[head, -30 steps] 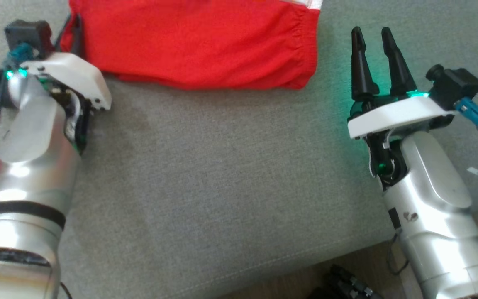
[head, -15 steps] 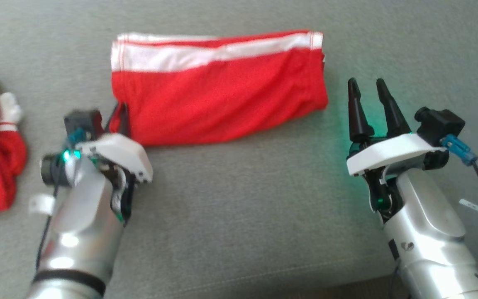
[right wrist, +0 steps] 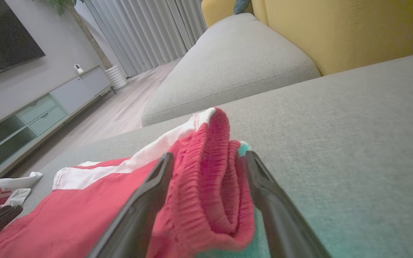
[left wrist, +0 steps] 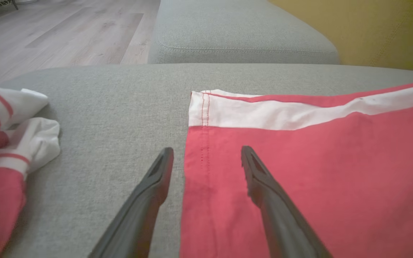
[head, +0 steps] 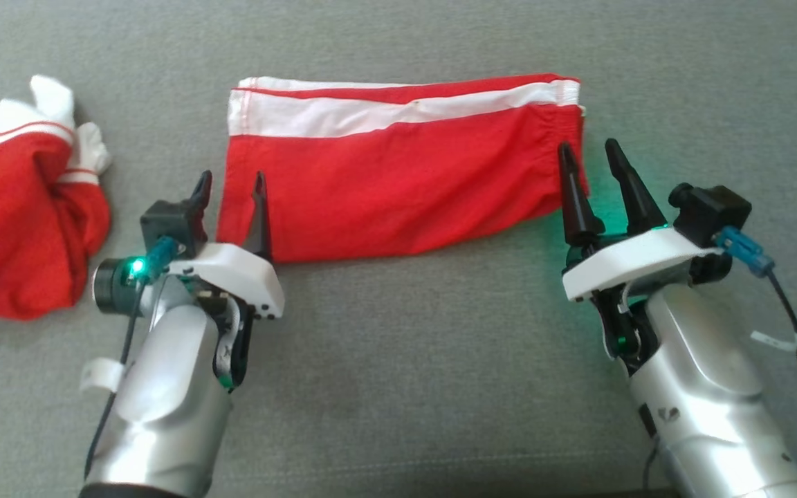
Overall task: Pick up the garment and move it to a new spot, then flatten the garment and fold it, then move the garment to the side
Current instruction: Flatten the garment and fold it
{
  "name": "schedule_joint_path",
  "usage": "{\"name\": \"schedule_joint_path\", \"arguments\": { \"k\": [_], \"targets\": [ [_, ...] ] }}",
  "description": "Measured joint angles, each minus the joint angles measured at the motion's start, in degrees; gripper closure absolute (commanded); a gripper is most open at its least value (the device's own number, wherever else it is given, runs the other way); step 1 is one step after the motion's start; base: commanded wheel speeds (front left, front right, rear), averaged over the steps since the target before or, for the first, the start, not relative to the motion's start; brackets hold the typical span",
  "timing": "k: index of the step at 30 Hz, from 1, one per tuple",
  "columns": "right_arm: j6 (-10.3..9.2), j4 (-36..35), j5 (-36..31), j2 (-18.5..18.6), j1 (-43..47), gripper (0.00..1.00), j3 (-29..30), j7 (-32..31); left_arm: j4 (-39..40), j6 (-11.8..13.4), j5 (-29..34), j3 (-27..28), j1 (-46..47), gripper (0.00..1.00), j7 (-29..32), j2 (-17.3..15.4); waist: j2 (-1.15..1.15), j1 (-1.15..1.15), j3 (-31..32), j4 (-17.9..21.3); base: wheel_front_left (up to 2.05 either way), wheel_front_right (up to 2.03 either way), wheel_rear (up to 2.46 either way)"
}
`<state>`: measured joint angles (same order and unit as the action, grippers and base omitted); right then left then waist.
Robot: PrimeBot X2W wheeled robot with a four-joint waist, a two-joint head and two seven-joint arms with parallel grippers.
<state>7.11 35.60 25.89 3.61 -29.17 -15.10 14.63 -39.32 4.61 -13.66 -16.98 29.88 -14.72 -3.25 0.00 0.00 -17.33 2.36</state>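
Note:
The garment (head: pixel 398 187), red with a white stripe along its far edge, lies folded flat as a long rectangle on the grey cushion (head: pixel 398 360). My left gripper (head: pixel 231 183) stands open at the near left corner. In the left wrist view the garment (left wrist: pixel 317 161) has its left hem running between the open fingers of that gripper (left wrist: pixel 206 154), the right finger above the cloth. My right gripper (head: pixel 587 149) is open at the right end. There the gathered waistband fold of the garment (right wrist: pixel 206 186) bulges between the spread fingers of the right gripper (right wrist: pixel 208 157).
A second red-and-white garment (head: pixel 25 221) lies crumpled on the cushion to the left. A yellow backrest (right wrist: pixel 353 28) rises behind the seat, another grey cushion (left wrist: pixel 242 36) continues beyond, and wooden floor (left wrist: pixel 66 32) lies off the far left edge.
The left gripper, shut on the garment's near left corner before, has opened and let it go. The head camera has shifted, bringing the whole garment and the crumpled one into view.

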Motion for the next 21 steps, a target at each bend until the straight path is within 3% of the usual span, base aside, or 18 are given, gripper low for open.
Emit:
{"name": "schedule_joint_path", "arguments": {
  "k": [5, 12, 17, 18, 19, 20, 21],
  "targets": [
    [0.0, 3.8, -1.0, 0.0, -3.0, 0.0, 0.3, 0.0, 2.3, -0.2, 1.6, 0.0, -2.5, 0.0, 0.0, 0.5, 0.0, 0.0, -0.5, -1.9, 0.0, 0.0, 0.0],
    [0.0, 10.7, -3.8, 0.0, -3.6, 0.0, 6.6, 0.0, 4.3, -0.9, 2.6, -1.0, -2.9, 0.0, 0.0, 1.0, 0.0, 0.0, -1.9, -4.2, 0.0, 0.0, 0.0],
    [0.0, 12.2, -4.0, 0.0, -3.8, 0.0, 7.4, 0.2, 5.1, -1.1, 2.6, -1.5, -2.9, 0.0, 0.0, 1.1, 0.0, 0.0, -2.5, -4.9, 0.0, 0.0, 0.0],
    [0.0, 12.2, -3.2, 0.1, -3.8, 0.04, 6.9, 0.3, 5.3, -1.1, 2.6, -1.7, -2.9, 0.0, 0.0, 1.1, 0.0, 0.0, -2.6, -5.0, 0.0, 0.0, 0.0],
    [0.0, 12.2, -2.3, 0.3, -4.0, 0.6, 6.2, 0.3, 5.5, -1.1, 2.6, -2.0, -2.9, 0.0, 0.0, 1.1, 0.0, 0.0, -2.6, -5.1, 0.0, 0.0, 0.0],
    [-0.01, 12.3, -1.7, 0.5, -4.2, 1.0, 5.6, 0.3, 5.6, -1.1, 2.6, -2.4, -2.9, 0.0, 0.0, 1.1, 0.0, 0.0, -2.6, -5.1, 0.0, 0.0, 0.0],
    [-0.01, 12.2, -1.1, 0.7, -4.4, 1.0, 5.0, 0.3, 5.6, -1.1, 2.6, -2.6, -2.9, 0.0, 0.0, 1.1, 0.0, 0.0, -2.6, -5.1, 0.0, 0.0, 0.0]
  ]
}}
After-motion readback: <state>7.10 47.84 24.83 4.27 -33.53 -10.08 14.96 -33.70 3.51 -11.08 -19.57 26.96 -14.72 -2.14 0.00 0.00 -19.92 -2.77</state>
